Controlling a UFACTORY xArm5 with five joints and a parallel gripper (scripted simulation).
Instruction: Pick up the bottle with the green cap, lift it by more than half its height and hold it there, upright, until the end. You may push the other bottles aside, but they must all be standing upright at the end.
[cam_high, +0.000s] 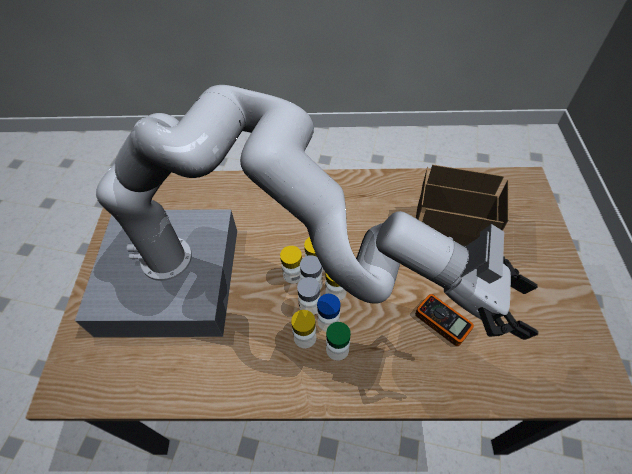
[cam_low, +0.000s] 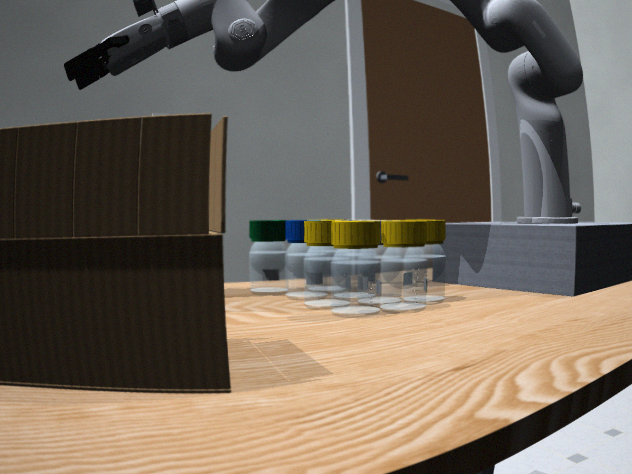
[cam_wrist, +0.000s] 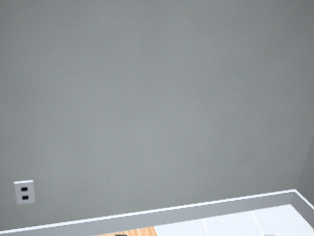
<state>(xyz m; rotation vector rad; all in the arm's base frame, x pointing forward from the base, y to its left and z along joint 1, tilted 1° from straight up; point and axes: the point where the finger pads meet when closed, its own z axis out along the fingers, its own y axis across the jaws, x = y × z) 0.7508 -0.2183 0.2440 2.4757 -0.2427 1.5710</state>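
We read the table in the top view, 6 o'clock being the near edge.

Nearest: the green-capped bottle stands upright at the 6 o'clock tip of the bottle cluster, so its near side is free. A yellow-capped bottle sits just beside it at 9 o'clock and a blue-capped bottle just beside it at 12 o'clock. Risk one: a finger coming down on the 9 or 12 side clips a neighbour and tips it. We judge a straddle along the 3–9 line tight on the yellow side.

At 3 o'clock from the bottles lies an orange multimeter. Risk two: a low sweep back toward the target drags it into the cluster.

Further out, the gripper hangs high, well apart from the target, fingers spread fully wide, nothing held. The wrist view shows only wall, floor and a bit of the table's edge, so we have no close-in check on alignment yet. Risk three: the clear body is likely slick, so a shallow or off-centre grasp may let it tilt on the lift.

Farthest, at 1 o'clock, an open cardboard box sits behind the forearm; a dropped elbow could hit it.
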